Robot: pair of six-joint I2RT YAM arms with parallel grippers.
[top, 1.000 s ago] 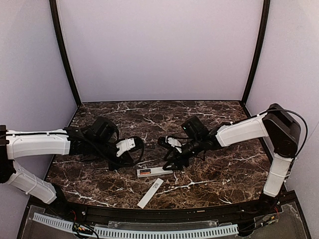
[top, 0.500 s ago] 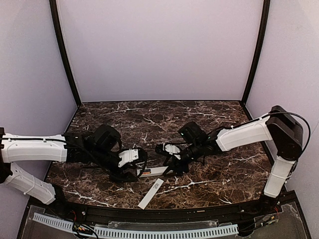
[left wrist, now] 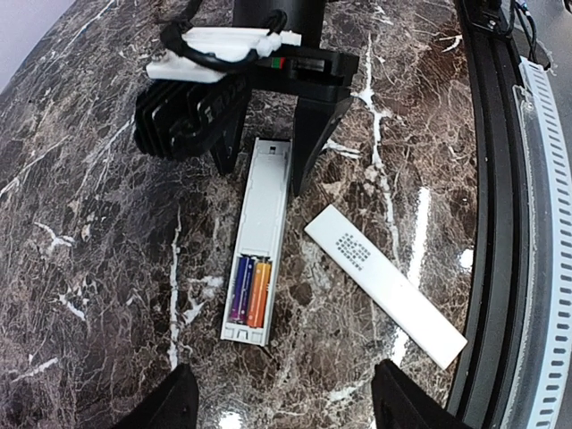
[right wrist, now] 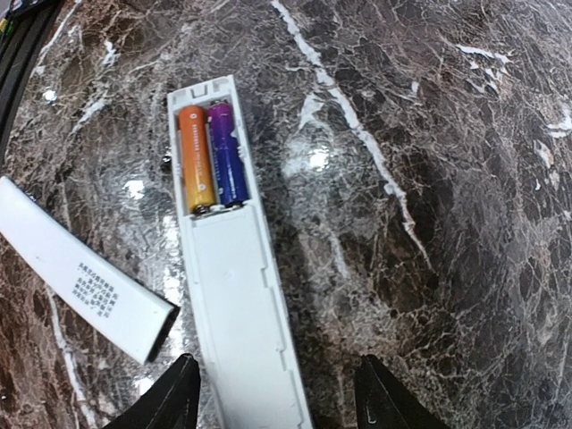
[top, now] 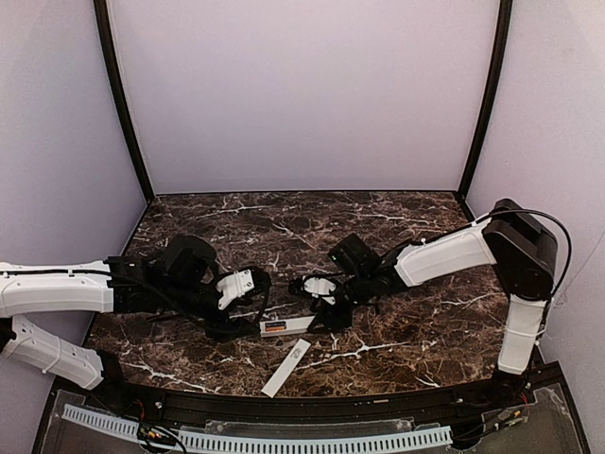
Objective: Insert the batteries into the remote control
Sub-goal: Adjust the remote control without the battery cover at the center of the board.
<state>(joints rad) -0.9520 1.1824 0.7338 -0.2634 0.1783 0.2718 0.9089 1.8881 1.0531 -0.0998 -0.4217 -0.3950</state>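
Right pincer (right wrist: 273, 393), parted, straddles the remote control (right wrist: 237, 295); left pincer (left wrist: 286, 402) parted, just beside.

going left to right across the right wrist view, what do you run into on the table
white battery cover → orange battery → purple battery; the two batteries sit side by side in the recess of the remote control, which spans both, so it has no place of its own in the order.
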